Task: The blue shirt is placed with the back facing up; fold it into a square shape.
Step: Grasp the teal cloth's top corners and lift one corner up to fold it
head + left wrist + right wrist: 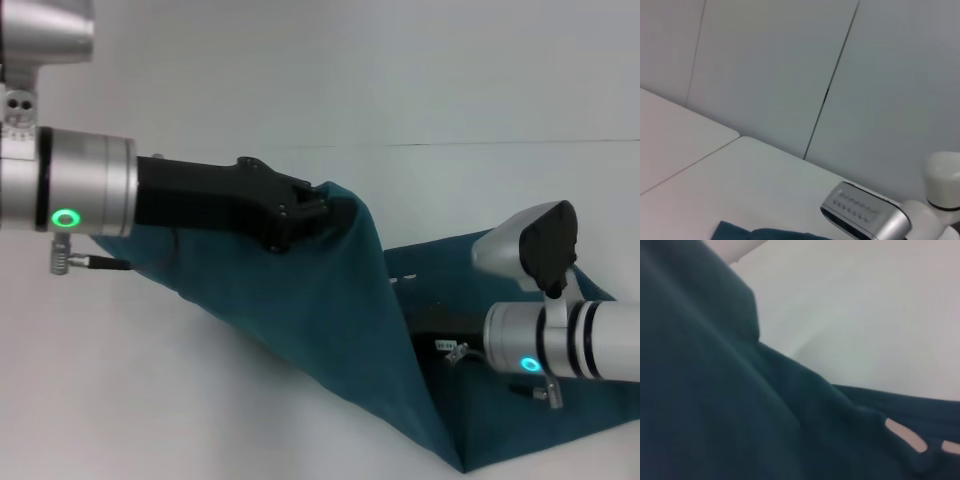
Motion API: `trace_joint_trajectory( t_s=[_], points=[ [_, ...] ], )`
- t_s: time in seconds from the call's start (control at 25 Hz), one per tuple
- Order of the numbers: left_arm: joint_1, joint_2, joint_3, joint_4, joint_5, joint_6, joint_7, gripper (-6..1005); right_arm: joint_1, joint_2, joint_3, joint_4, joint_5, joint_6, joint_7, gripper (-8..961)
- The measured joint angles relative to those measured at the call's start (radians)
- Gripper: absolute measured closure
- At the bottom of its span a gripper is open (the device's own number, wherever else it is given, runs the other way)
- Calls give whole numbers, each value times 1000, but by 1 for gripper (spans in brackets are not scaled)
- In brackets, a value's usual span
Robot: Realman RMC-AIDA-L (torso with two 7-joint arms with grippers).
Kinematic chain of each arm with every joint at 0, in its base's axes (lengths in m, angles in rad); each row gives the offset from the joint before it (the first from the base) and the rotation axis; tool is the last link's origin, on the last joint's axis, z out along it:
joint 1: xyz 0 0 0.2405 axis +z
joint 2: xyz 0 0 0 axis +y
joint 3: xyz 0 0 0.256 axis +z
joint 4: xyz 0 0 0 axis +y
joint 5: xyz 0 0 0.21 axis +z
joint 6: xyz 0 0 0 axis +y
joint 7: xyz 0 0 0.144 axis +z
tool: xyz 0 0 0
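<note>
Closest to my head camera is the left arm's silver wrist ring with its green light, filling the left edge of the view. From it the black left gripper [325, 212] reaches toward the middle of the scene and is pinched on a raised edge of the blue shirt [330, 330]. The cloth hangs from that pinch like a tent, sloping down to the white table [120, 400] on both sides, with its lowest corner near the bottom edge, right of centre.

The rest of the shirt lies on the table at the right. My right arm sits low over that part, and the right gripper [425, 322] goes in under the lifted fold, so I cannot tell whether its fingers are spread or pressed together.

My left wrist camera shows mostly pale wall panels and tabletop, with a sliver of the shirt's edge and part of the right arm beyond it. My right wrist camera is almost filled with dark teal fabric, the pale table visible past it.
</note>
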Motion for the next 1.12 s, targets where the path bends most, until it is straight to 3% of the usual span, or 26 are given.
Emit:
trace_joint_trajectory(
  t_s=[0.4,1.12],
  points=[
    [-21,0,40,-55,-86,-55,40,994,31,6,-103,6,81,-3,4,909],
    [-5,1,31,-59,-149,-52,71,994,63,8,-124,21,202,-84,-19,899]
  ],
)
